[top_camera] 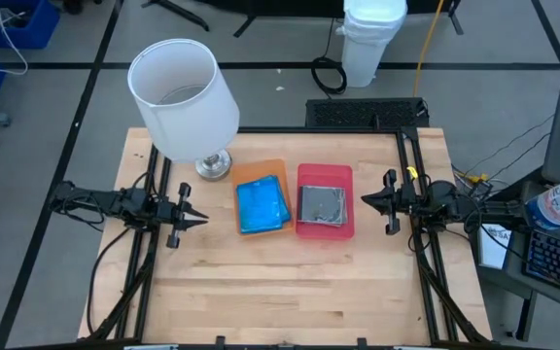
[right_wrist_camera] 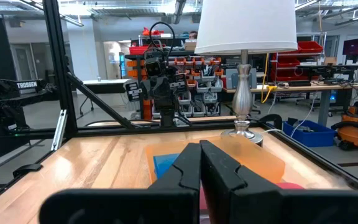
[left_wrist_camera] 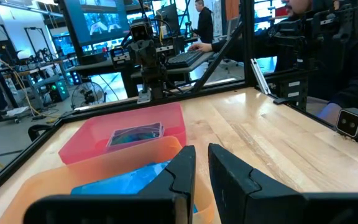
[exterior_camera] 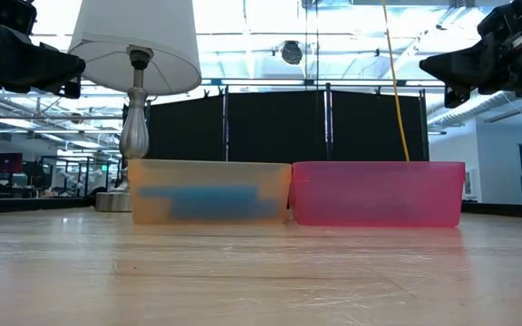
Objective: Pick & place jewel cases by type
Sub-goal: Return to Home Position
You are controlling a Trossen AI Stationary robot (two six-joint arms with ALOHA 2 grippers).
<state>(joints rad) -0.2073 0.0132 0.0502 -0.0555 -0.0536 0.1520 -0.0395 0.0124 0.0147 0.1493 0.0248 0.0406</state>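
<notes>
Blue jewel cases (top_camera: 262, 203) lie stacked in the orange tray (top_camera: 272, 168); they also show in the left wrist view (left_wrist_camera: 126, 180). A clear jewel case with a dark inside (top_camera: 321, 204) lies in the red tray (top_camera: 324, 175), and shows in the left wrist view too (left_wrist_camera: 134, 135). My left gripper (top_camera: 200, 218) hovers to the left of the orange tray, slightly open and empty. My right gripper (top_camera: 365, 199) hovers to the right of the red tray, shut and empty. Both are well above the table.
A white-shaded lamp (top_camera: 185, 97) stands on its metal base (top_camera: 213, 165) at the far left, close behind the orange tray. The two trays sit side by side mid-table. Bare wood (top_camera: 290, 282) lies toward the near edge. People sit beyond the table in the left wrist view.
</notes>
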